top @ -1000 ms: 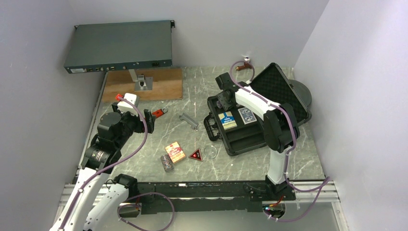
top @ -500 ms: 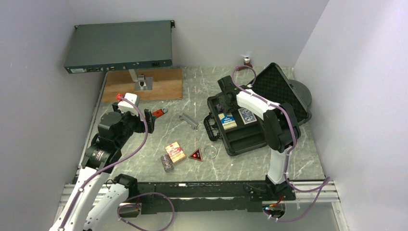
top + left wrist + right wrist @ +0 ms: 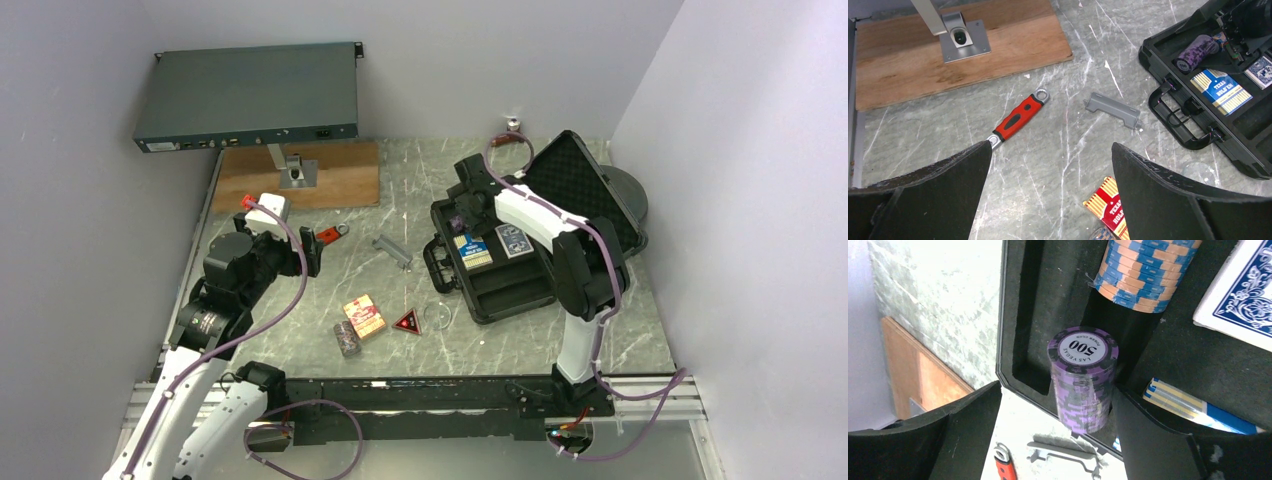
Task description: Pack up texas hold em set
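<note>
The black case (image 3: 527, 290) lies open at the right, lid (image 3: 580, 185) raised. In it are a blue card box (image 3: 474, 251), a blue-backed deck (image 3: 513, 240) and an orange-and-blue chip stack (image 3: 1143, 270). My right gripper (image 3: 466, 210) hovers open over the case's far left corner. A purple chip stack (image 3: 1083, 380) lies tilted in the slot between its jaws, against the right finger (image 3: 1148, 430). My left gripper (image 3: 1050, 165) is open and empty above the table, by a red wrench.
On the table lie the red card box (image 3: 364, 316), a wrapped chip stack (image 3: 347, 338), a red triangle (image 3: 407, 321), a clear disc (image 3: 437, 316), a grey handle piece (image 3: 392, 251) and a red wrench (image 3: 328, 235). A wooden board (image 3: 300, 175) and a rack unit (image 3: 250, 95) stand behind.
My right gripper has opened wider over the case's far corner. The left arm has not moved.
</note>
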`<state>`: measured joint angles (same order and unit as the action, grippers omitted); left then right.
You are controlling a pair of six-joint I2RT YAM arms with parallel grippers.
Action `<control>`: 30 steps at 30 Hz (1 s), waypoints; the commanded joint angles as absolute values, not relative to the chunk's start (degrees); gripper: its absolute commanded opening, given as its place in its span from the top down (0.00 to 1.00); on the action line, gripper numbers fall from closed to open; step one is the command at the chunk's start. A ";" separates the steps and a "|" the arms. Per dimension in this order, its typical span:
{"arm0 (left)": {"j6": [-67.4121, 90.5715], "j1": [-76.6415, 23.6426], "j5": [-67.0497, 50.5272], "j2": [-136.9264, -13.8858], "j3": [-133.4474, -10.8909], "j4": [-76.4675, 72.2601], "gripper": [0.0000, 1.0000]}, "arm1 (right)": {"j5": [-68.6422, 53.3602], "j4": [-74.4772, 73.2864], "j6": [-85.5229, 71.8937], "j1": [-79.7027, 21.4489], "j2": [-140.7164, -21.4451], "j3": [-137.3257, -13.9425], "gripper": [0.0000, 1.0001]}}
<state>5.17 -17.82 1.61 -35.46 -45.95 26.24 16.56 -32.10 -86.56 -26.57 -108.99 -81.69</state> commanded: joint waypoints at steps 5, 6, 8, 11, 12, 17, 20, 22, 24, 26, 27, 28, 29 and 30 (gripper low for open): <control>4.66 -17.75 1.65 -35.59 -45.97 25.55 0.04 | 20.21 -33.30 -85.21 -26.98 -99.36 -79.80 0.12; 4.66 -17.74 1.74 -35.52 -45.89 25.51 0.04 | 20.32 -33.23 -84.94 -26.92 -98.86 -79.53 0.12; 4.61 -17.75 2.01 -35.48 -45.88 25.50 0.04 | 21.17 -33.53 -84.15 -26.97 -97.94 -79.66 0.12; 4.57 -17.75 2.43 -35.57 -45.88 25.67 0.04 | 23.10 -31.71 -81.60 -26.98 -96.56 -79.40 0.15; 4.57 -17.75 2.46 -35.59 -45.88 25.68 0.04 | 23.55 -30.00 -79.92 -26.94 -95.91 -78.85 0.16; 4.48 -17.75 2.85 -35.67 -45.88 25.80 0.05 | 17.91 -13.90 -65.43 -26.98 -93.46 -73.38 0.26; 4.48 -17.75 3.12 -35.68 -45.88 25.88 0.04 | 13.83 -8.47 -60.57 -27.05 -93.73 -71.00 0.34; 4.40 -17.75 3.33 -35.64 -45.79 25.76 0.04 | 10.18 -4.68 -55.09 -27.10 -93.93 -69.52 0.43; 4.39 -17.75 3.57 -35.76 -45.72 25.82 0.04 | 5.96 -1.18 -49.09 -27.22 -94.29 -68.10 0.53; 4.39 -17.75 3.49 -35.89 -45.70 25.85 0.04 | 1.92 -0.95 -43.41 -27.36 -94.88 -67.77 0.64; 4.39 -17.75 3.40 -35.90 -45.78 25.83 0.04 | 0.82 -1.55 -40.62 -27.40 -95.15 -67.89 0.68; 4.39 -17.75 3.45 -36.02 -45.79 25.88 0.04 | 0.34 -2.62 -38.94 -27.42 -95.43 -68.24 0.72; 4.39 -17.75 3.43 -36.08 -45.82 25.91 0.05 | 0.27 -4.04 -37.01 -27.40 -95.91 -68.74 0.76; 4.39 -17.75 3.43 -36.13 -45.86 25.87 0.05 | -0.83 -5.25 -35.39 -27.49 -96.42 -69.40 0.80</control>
